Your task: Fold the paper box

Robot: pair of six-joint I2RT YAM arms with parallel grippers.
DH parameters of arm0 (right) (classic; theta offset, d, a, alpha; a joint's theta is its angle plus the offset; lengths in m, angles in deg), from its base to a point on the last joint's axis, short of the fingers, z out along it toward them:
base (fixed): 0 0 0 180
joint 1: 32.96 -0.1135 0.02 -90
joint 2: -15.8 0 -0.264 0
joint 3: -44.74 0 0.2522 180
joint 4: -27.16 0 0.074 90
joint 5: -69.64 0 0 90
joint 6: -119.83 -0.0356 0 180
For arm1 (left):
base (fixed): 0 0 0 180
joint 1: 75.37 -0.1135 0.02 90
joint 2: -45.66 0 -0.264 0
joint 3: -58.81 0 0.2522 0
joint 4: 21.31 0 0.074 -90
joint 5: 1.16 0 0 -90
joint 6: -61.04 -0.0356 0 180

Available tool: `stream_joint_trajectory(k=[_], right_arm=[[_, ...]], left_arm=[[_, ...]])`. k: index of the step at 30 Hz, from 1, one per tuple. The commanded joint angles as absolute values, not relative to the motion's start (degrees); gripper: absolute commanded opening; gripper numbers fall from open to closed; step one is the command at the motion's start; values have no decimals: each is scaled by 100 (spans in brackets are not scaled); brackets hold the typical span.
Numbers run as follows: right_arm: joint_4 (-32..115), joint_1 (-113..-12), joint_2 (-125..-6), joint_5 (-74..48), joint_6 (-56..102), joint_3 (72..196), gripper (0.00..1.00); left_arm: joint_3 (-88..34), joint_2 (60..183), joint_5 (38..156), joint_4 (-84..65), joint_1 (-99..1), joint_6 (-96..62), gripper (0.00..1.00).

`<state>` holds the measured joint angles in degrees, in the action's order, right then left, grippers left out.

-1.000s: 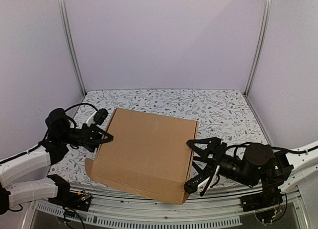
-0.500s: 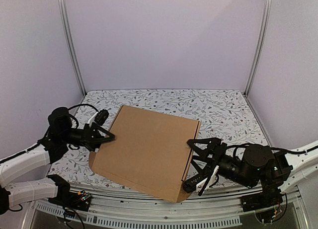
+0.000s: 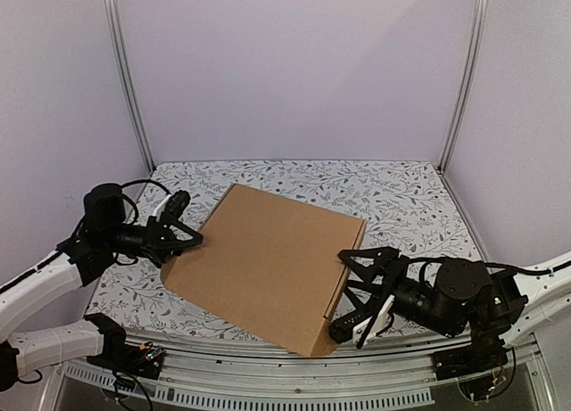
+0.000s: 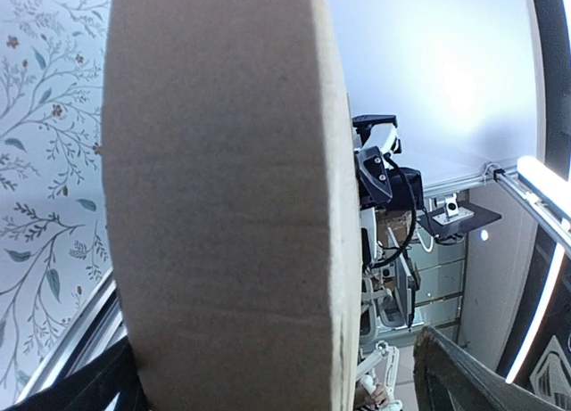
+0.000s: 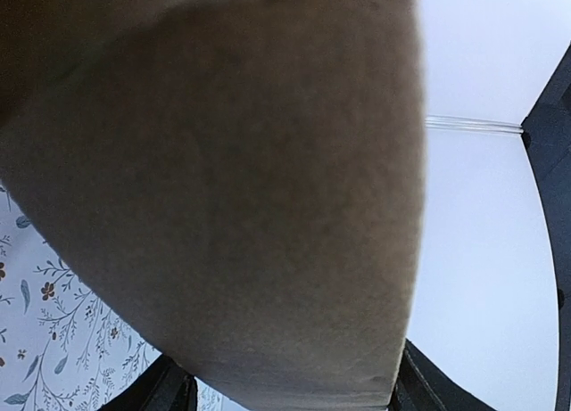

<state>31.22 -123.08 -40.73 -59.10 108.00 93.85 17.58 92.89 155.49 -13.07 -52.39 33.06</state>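
Plain pale lilac walls [image 3: 294, 63] close the scene on three sides, with a slim metal post [image 3: 125, 72] in each back corner. Below them the worktop [image 3: 401, 197] fills the middle of the overhead view, covered in a white sheet printed with grey leaves and sprigs.

The paper box [image 3: 268, 268] is held up in the air over the front of the worktop, turned so that its corners point toward the frame edges. It is plain brown cardboard, unprinted, with one broad flat panel facing up and a thin side wall showing along its right edge. No open flaps or tabs show from above.

The left arm [image 3: 45, 282] comes in from the lower left, white links bent at the elbow and the black forearm reaching level toward the right. The right arm [image 3: 464, 295] enters from the lower right (its cable looping over the wrist) and stretches low to the left.

The left gripper [image 3: 187, 224] sits at the box's left corner with its jaws spread wide. In its wrist view the cardboard edge [image 4: 223, 206] stands between the fingers [image 4: 473, 375], with a clear gap on the right side.

The right gripper [image 3: 339, 295] straddles the box's right edge, one finger above and one below in the overhead view. Its wrist camera is filled with blurred cardboard [image 5: 250, 206], and the fingers [image 5: 169, 389] press against it on both sides, so it grips the box.
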Motion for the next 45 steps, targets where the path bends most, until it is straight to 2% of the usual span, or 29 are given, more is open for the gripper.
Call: stream_joint_trajectory(k=[1,5,14,32,45], right_arm=[[3774,-12373,-3809,-5959,10059,9790,41],[4366,-12371,-3737,-5958,9412,10070,40],[5249,-12331,-3769,-5831,8116,10682,37],[5209,-11202,-3856,-4357,5879,10712,29],[3787,-10117,-3265,-2656,4336,9894,24]], left_arm=[[752,9143,14802,1129,-5365,1667,99],[114,9189,13908,2657,-5366,588,100],[-335,8947,12669,3479,-5364,-140,100],[205,8752,12653,2747,-5362,79,100],[954,8427,12573,1428,-5360,821,99]])
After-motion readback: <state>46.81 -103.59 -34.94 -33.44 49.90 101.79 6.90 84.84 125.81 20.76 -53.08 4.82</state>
